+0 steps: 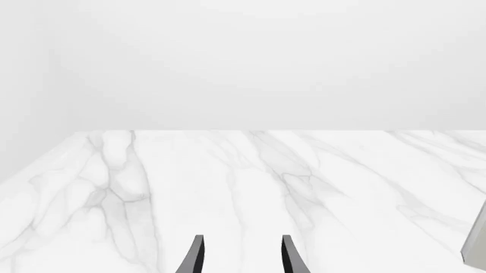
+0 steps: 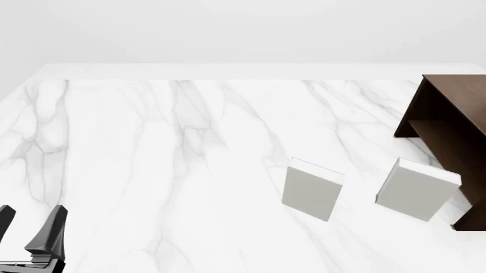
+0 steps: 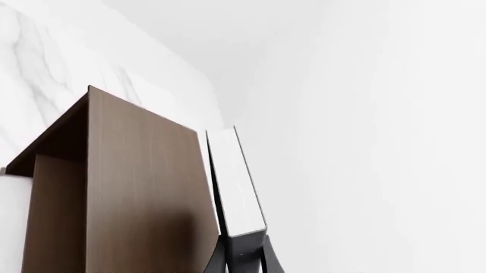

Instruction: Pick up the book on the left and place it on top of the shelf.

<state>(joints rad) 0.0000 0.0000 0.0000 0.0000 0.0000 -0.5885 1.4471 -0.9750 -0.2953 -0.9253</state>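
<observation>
Holding the book [image 3: 237, 187] clamped between its fingers right against the shelf [image 3: 140, 187] top at lower centre of its wrist view, the right gripper [image 3: 241, 256] has placement left, while the left gripper [image 1: 241, 256] idles, fingers apart.

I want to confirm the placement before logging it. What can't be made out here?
- Front view: the shelf is cut off by the picture's right edge; the right gripper and its book lie outside the frame.
- Right wrist view: the book shows edge-on in the right gripper; contact with the shelf top cannot be told.
- Left wrist view: grey sliver, cropped by the edge, unidentifiable.
</observation>
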